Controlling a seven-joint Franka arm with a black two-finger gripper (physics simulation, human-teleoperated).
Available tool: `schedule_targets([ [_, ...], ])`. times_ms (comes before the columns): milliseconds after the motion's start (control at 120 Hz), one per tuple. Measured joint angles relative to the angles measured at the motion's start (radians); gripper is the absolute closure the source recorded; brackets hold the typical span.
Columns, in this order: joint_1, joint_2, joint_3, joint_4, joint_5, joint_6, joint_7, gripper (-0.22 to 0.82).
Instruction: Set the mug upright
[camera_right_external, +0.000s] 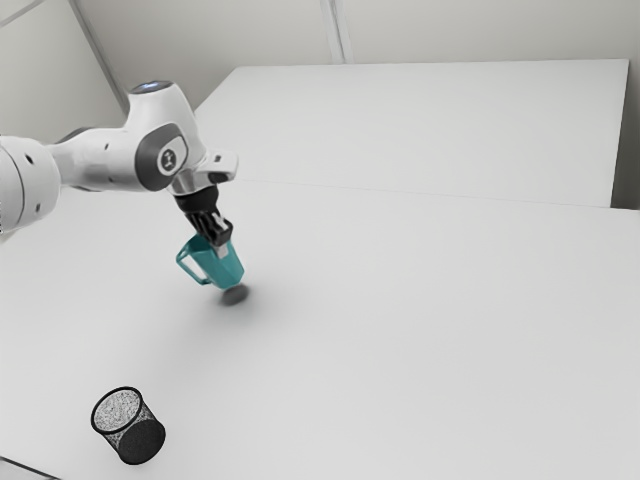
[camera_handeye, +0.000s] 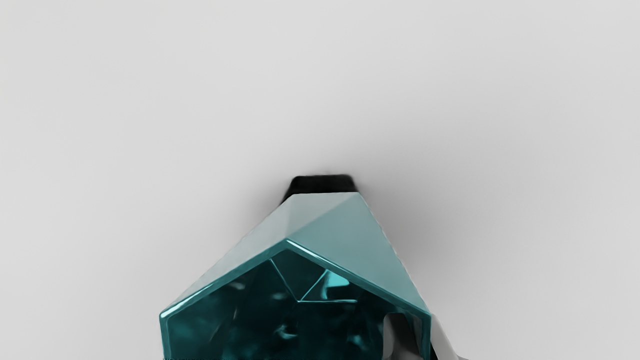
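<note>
Gripping the teal mug (camera_right_external: 218, 266) by its wall near the rim: gripper (camera_right_external: 220, 246) closed w/ one finger (camera_handeye: 398, 332) inside the opening and the other against the outside, so the wall is pinched from two sides. Mug pos.: under the hand, mouth up, base down, approx. in line w/ the hand — reads as upright or v. nearly so; a slight lean can't be ruled out. Dark shadow (camera_right_external: 234, 296) sits just by the base on the white table (camera_right_external: 420, 350); prob. a small gap beneath, but contact can't be settled. Handle (camera_right_external: 190, 263) is toward the exterior view's left, clear of the fingers. Why this hold: rim grip from above presumably chosen b/c it keeps the base free to meet the table flat, w/ the hand out of the way below; handle grip would likely let the body swing. Mesh cup (camera_right_external: 128, 425) stands well apart, near the exterior view's lower left corner — prob. no part in the job, and far enough off not to obstruct. Count: 1 mug, w/ 1 handle; 1 mesh cup; 1 gripper, 2 fingers (1 in, 1 out).
</note>
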Motion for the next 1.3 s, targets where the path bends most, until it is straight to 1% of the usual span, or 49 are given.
schedule_targets([
  [267,-0.002,0.063,-0.005,-0.006,0.024,0.055,-0.113,0.78],
  [392,-0.002,0.074,-0.005,-0.005,0.025,0.064,-0.151,0.78],
  [425,-0.002,0.077,-0.005,-0.005,0.026,0.065,-0.16,0.77],
  [450,-0.002,0.079,-0.005,-0.005,0.025,0.066,-0.166,0.75],
  [500,-0.002,0.08,-0.005,-0.004,0.025,0.067,-0.177,0.66],
  [592,-0.002,0.077,-0.005,-0.002,0.019,0.066,-0.195,0.45],
  [650,-0.002,0.07,-0.005,0.001,0.016,0.064,-0.205,0.34],
  [717,-0.002,0.044,-0.005,0.006,0.014,0.057,-0.214,0.25],
  [783,-0.002,0.005,-0.004,0.027,0.008,0.033,-0.221,0.18],
  [825,-0.002,-0.012,-0.004,0.058,0.006,0.006,-0.226,0.15],
  [900,-0.002,-0.022,-0.004,0.162,0.003,-0.067,-0.233,0.11],
  [1050,-0.001,-0.023,-0.001,0.347,-0.014,-0.228,-0.245,0.05],
  [1167,-0.001,-0.03,-0.002,0.4,-0.02,-0.323,-0.253,0.03],
  [1300,-0.002,-0.032,-0.001,0.414,-0.023,-0.384,-0.26,0.02],
])
